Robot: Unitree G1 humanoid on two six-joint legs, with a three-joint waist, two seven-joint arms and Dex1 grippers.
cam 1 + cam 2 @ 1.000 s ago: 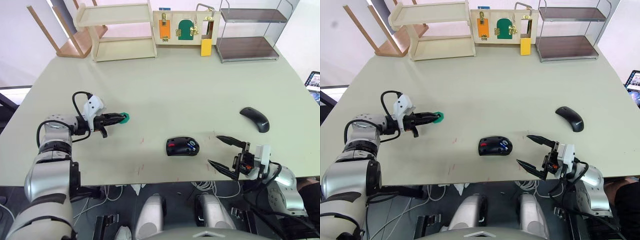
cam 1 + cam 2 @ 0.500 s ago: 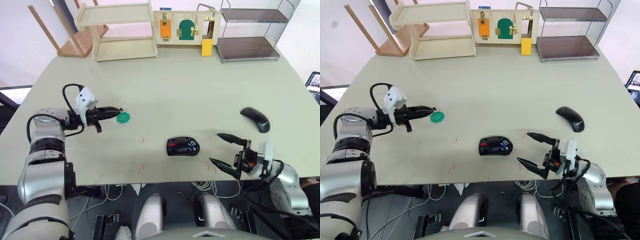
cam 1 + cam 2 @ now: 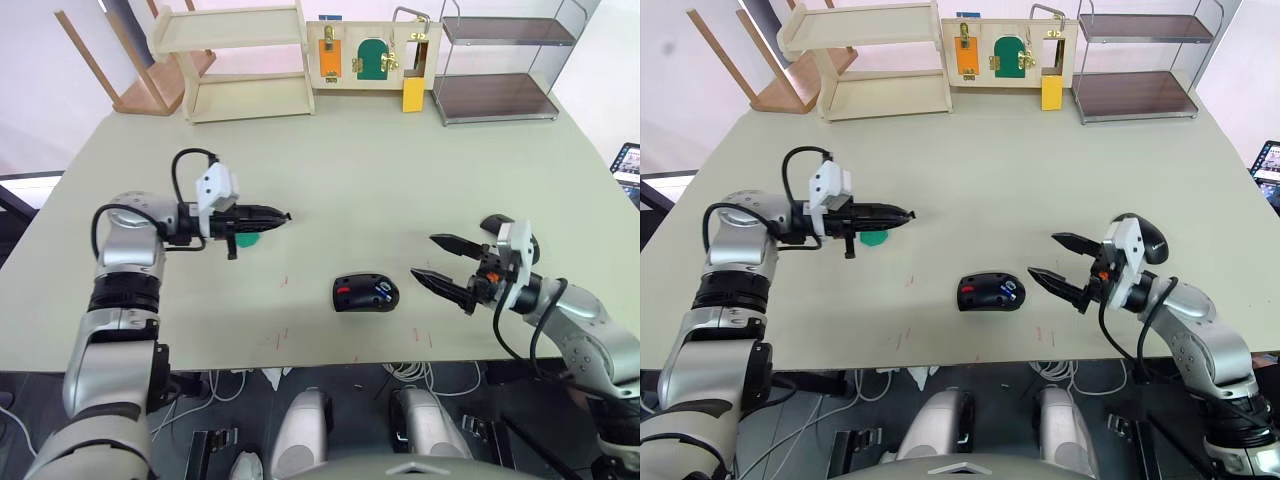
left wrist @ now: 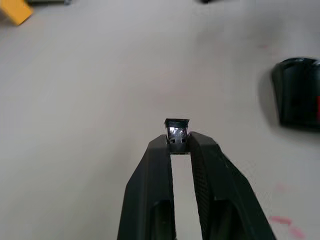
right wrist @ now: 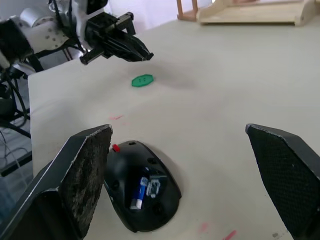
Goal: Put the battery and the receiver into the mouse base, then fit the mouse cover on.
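My left gripper (image 4: 180, 142) is pinching the one tiny dark stub receiver (image 4: 177, 131) above the table, short of the one black oval mouse base (image 3: 365, 293) at centre. The single blue cylinder battery (image 5: 139, 194) already sits in its compartment. My right gripper (image 3: 444, 262) hangs spread wide, empty, just beside the base. The one smooth black mouse cover (image 3: 1147, 238) lies behind it, unfitted.

Table (image 3: 400, 170) w/ mouse base (image 3: 365, 293), mouse cover (image 3: 1148, 237), green disc (image 5: 142, 80), racks at back.
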